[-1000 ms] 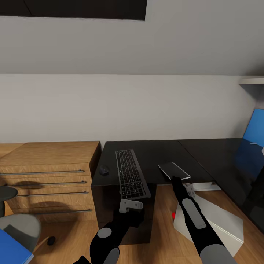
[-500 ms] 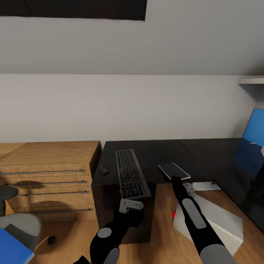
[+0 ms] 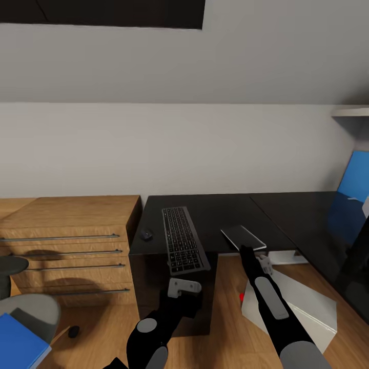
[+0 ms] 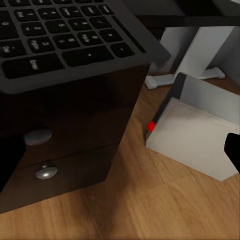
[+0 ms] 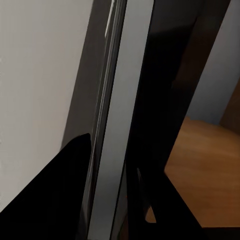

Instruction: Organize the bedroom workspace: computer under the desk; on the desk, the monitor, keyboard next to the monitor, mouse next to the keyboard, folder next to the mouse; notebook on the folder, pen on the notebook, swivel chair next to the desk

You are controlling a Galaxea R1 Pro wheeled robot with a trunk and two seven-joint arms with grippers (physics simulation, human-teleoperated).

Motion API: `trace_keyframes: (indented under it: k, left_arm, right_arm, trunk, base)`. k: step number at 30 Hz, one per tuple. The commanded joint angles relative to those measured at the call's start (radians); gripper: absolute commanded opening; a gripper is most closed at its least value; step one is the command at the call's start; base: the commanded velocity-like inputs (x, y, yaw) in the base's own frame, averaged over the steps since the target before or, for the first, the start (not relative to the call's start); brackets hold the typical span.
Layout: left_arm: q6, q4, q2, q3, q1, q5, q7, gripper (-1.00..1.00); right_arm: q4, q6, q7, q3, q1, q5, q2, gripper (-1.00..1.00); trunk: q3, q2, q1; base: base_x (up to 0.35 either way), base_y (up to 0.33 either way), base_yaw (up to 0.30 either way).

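The keyboard (image 3: 182,240) lies on the desk (image 3: 225,212), its near end jutting past the front edge, with the mouse (image 3: 146,234) by the desk's left edge. The right gripper (image 3: 245,249) holds the thin notebook (image 3: 243,237) at the front edge; the left gripper (image 3: 180,287) hangs below the keyboard, and I cannot tell how wide its jaws stand. The computer (image 3: 292,303) lies tilted on the floor, and the folder (image 3: 19,346) rests on the chair (image 3: 28,312).

- The head view has shifted slightly since a second ago, a move of the camera rather than of the objects.
- The swivel chair (image 3: 25,312) and blue folder (image 3: 20,346), well off the left gripper (image 3: 183,288), now show more of themselves.
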Motion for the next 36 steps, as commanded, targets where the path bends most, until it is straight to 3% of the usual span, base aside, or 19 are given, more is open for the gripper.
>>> trace_keyframes:
  k: [1, 6, 7, 26, 36]
  left_arm:
    - [0.002, -0.001, -0.001, -0.001, -0.001, 0.01, 0.01, 1.0]
    - [0.002, -0.001, -0.005, 0.0, -0.001, 0.01, 0.01, 1.0]
    - [0.002, -0.001, -0.005, 0.001, -0.001, 0.01, 0.01, 1.0]
    - [0.003, 0.003, 0.001, 0.003, -0.001, 0.01, 0.01, 1.0]
    - [0.003, 0.005, 0.0, 0.002, -0.001, 0.01, 0.01, 1.0]
  right_arm:
    - [0.037, -0.004, -0.004, -0.001, 0.0, -0.014, 0.0, -1.0]
    - [0.037, -0.001, -0.004, -0.001, 0.0, -0.014, -0.003, -1.0]
    - [0.037, 0.001, -0.004, -0.001, 0.0, -0.015, -0.003, 1.0]
    - [0.037, 0.006, -0.004, -0.001, 0.0, -0.014, -0.009, 1.0]
    - [0.037, 0.006, -0.003, -0.001, 0.0, -0.012, -0.009, 1.0]
  trunk:
    - [-0.004, -0.008, 0.004]
    - [-0.011, -0.022, 0.012]
    - [-0.011, -0.022, 0.012]
    - [-0.011, -0.022, 0.012]
    - [-0.011, -0.022, 0.012]
  base:
    - [0.0, 0.0, 0.0]
    - [0.0, 0.0, 0.0]
    - [0.0, 0.0, 0.0]
    - [-0.004, 0.0, 0.0]
    - [-0.254, 0.0, 0.0]
